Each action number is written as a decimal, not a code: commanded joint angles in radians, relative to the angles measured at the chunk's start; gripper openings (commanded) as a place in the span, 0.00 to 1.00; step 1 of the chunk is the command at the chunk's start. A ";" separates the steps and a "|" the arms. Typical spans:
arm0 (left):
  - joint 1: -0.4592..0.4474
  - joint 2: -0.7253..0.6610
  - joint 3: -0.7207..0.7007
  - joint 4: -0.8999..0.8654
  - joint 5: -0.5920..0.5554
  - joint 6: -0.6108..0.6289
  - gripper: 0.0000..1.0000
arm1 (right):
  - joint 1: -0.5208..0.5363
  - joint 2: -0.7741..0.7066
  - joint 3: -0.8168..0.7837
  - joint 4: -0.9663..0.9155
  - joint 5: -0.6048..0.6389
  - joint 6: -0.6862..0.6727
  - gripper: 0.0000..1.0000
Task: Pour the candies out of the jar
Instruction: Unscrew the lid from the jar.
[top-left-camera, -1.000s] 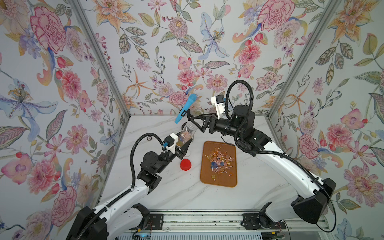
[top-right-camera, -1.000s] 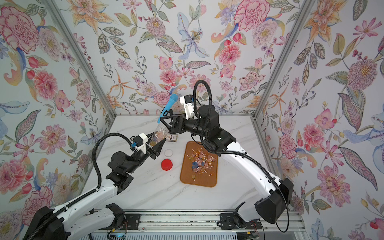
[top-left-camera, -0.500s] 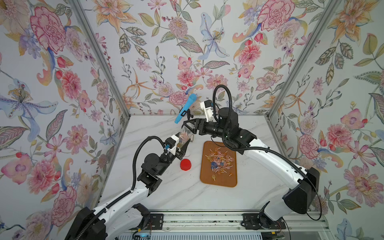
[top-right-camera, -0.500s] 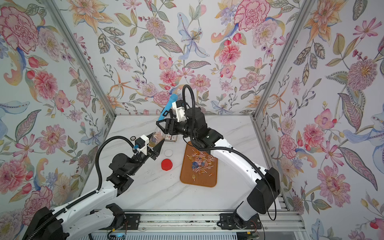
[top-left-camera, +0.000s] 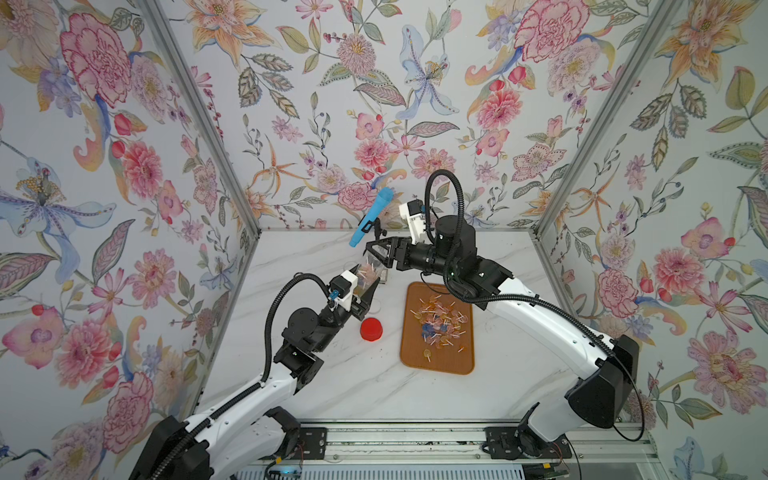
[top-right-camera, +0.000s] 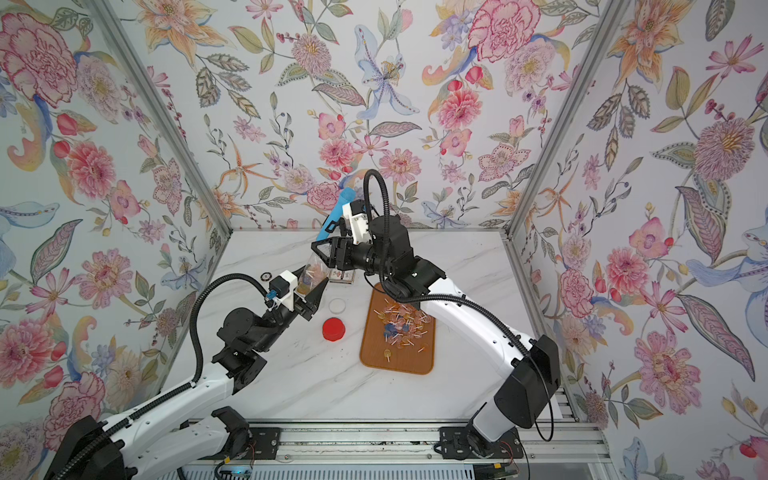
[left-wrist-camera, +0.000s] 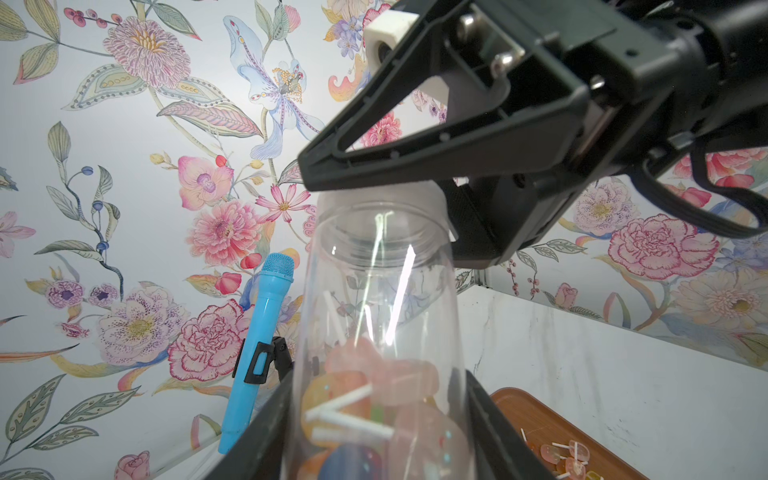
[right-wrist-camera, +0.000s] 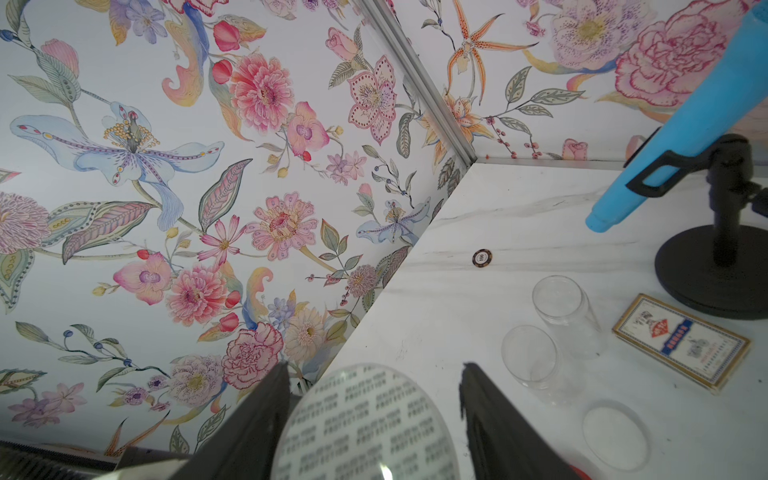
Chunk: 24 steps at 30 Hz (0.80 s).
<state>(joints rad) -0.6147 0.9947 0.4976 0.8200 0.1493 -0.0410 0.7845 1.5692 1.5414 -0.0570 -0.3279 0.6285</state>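
My left tool (left-wrist-camera: 378, 386) is clamped on the clear jar (left-wrist-camera: 374, 270), mouth up, with the candies (left-wrist-camera: 340, 399) lying between its fingers. My right tool (right-wrist-camera: 374, 368) straddles the foil seal (right-wrist-camera: 365, 415) (gripping or not, I cannot tell), likely to strip it before pouring.

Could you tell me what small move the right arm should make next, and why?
Probably close the right pincer onto the seal and peel it off: it flanks the sealed mouth of the jar, the left pincer grips that jar, and candies lie inside.
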 joint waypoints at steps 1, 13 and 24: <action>-0.010 -0.020 0.025 0.033 0.004 -0.009 0.00 | 0.011 0.007 0.034 -0.010 0.040 -0.037 0.64; -0.009 -0.011 0.043 0.018 0.006 -0.028 0.00 | 0.029 0.008 0.056 -0.053 0.075 -0.084 0.54; 0.000 -0.011 0.054 0.079 0.168 -0.125 0.00 | -0.037 -0.001 0.008 0.193 -0.393 -0.082 0.38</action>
<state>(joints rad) -0.6132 0.9943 0.5171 0.8165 0.1844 -0.0994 0.7647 1.5692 1.5585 -0.0425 -0.4248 0.5510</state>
